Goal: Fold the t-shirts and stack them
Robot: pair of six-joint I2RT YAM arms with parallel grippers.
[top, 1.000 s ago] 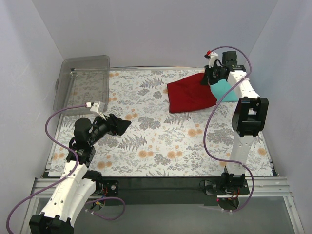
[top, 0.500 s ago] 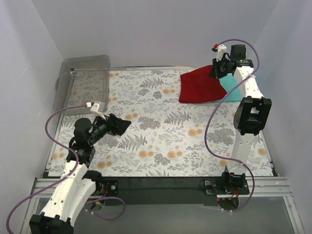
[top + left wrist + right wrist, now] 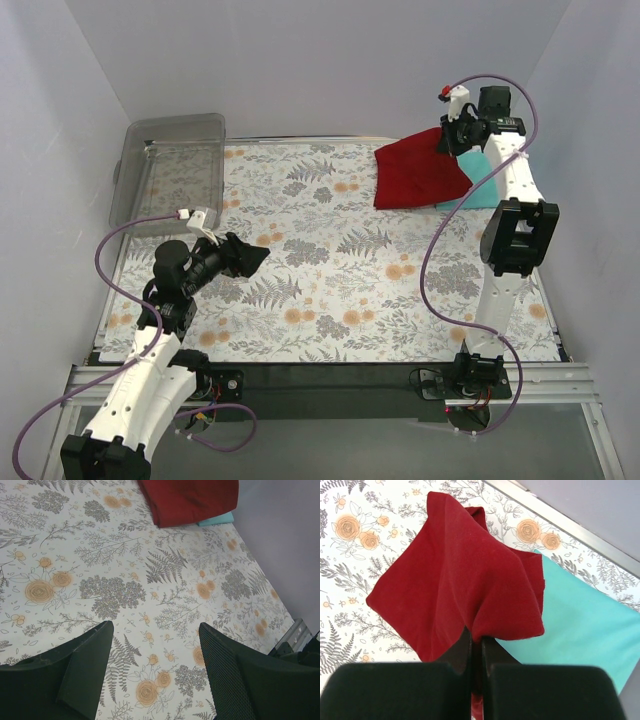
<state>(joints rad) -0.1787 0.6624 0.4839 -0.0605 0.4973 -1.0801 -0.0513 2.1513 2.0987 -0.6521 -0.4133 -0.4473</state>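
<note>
The right arm is stretched up tall at the upper right of the top view. Its tool (image 3: 452, 140) is tipped down over the far corner of the flowered surface (image 3: 330, 280). The right tool is clenched on a pinch of the deep red soft cloth t-shirt (image 3: 415, 178). The red cloth is lifted at that pinch and spreads down and to the left onto the surface. Part of it is draped over the light teal soft cloth t-shirt (image 3: 478, 192), which is laid flat at the right edge of the surface, just beside the wall.

The left arm is bent low at the lower left of the top view. The left tool (image 3: 250, 258) is released, held above the surface and well apart from both shirts, with nothing between its jaws. A clear plastic bin (image 3: 170, 170) is seen at the upper left.
</note>
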